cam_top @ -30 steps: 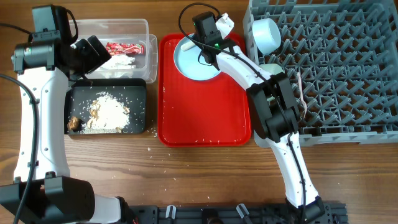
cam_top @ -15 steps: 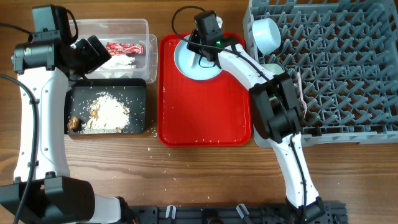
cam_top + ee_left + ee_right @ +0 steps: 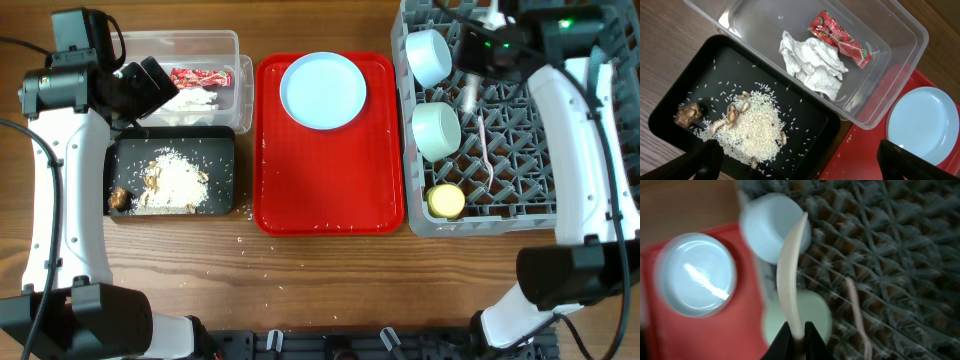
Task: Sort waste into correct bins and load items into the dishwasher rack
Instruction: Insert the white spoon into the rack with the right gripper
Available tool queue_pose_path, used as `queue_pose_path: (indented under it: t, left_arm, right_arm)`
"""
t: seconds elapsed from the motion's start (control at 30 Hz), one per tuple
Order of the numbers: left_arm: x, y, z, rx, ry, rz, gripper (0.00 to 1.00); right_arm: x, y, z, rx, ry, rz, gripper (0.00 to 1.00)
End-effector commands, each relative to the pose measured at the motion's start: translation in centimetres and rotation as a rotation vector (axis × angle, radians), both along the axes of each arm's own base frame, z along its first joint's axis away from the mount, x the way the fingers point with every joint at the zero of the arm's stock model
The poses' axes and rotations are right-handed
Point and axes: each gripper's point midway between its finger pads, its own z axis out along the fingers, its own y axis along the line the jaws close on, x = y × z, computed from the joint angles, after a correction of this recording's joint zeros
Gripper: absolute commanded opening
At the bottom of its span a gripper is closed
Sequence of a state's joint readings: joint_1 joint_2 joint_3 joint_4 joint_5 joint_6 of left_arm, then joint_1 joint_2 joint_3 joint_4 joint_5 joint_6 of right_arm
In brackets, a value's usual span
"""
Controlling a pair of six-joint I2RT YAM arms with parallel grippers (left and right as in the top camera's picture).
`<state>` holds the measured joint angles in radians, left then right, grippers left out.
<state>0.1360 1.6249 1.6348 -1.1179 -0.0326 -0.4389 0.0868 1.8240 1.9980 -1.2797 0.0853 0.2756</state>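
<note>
Your right arm has swung off the plate and now hangs over the rack, and its right pincer is clamped on a white utensil; whether that is the fork or the spoon, the blurred wrist view does not settle. The left pincer is spread wide and holds nothing, poised above the two tubs. The waste looks sorted. The wrapper and tissue lie in the clear tub, and the rice and brown scraps lie in the black tub. Both bowls, the yellow cup and a second utensil are already in the rack. I judge you are nearly through: what is left is to put the held utensil down and load the plate, which sits alone at the far end of the red tray. The wooden tabletop carries a few stray grains just in front of the black tub and tray. A dark rail runs along its near edge, and nothing of the room beyond shows.
</note>
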Motion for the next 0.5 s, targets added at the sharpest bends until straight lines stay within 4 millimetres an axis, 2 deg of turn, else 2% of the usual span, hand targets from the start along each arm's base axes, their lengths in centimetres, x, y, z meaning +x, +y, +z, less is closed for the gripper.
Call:
queue_pose_path:
  t: [0.0,0.1,0.17,0.2,0.23,0.33,0.37,0.4,0.47]
  left_arm:
    - [0.1,0.2,0.4,0.013,-0.011,-0.006,1.00]
    - [0.1,0.2,0.4,0.013,-0.011,-0.006,1.00]
    - [0.1,0.2,0.4,0.013,-0.011,-0.006,1.00]
    - [0.1,0.2,0.4,0.013,-0.011,-0.006,1.00]
    - [0.1,0.2,0.4,0.013,-0.011,-0.006,1.00]
    - [0.1,0.2,0.4,0.013,-0.011,-0.006,1.00]
    - [0.1,0.2,0.4,0.013,-0.011,-0.006,1.00]
    - [0.1,0.2,0.4,0.013,-0.011,-0.006,1.00]
    - [0.1,0.2,0.4,0.013,-0.011,-0.006,1.00]
  right_arm:
    - [-1.4,-3.5,-4.3,-0.144,0.162,0.066,0.04]
    - [-3.4,-6.0,-8.6,-0.205,0.289,0.057,0.04]
    - [-4.4,-6.5,-10.9,-0.211,0.343,0.082,0.04]
    - [-5.1,-6.5,-13.1,-0.215,0.381,0.136,0.04]
    - [-5.6,-6.3,-14.5,-0.218,0.403,0.189,0.04]
    - [-6.9,-6.4,-17.4,-0.222,0.443,0.213,0.06]
    - [-7.1,-6.7,-17.8,-0.236,0.448,0.201,0.15]
    - [-7.0,-6.9,-17.8,-0.250,0.446,0.193,0.33]
    - [-6.4,-8.1,-16.9,-0.305,0.423,0.115,0.49]
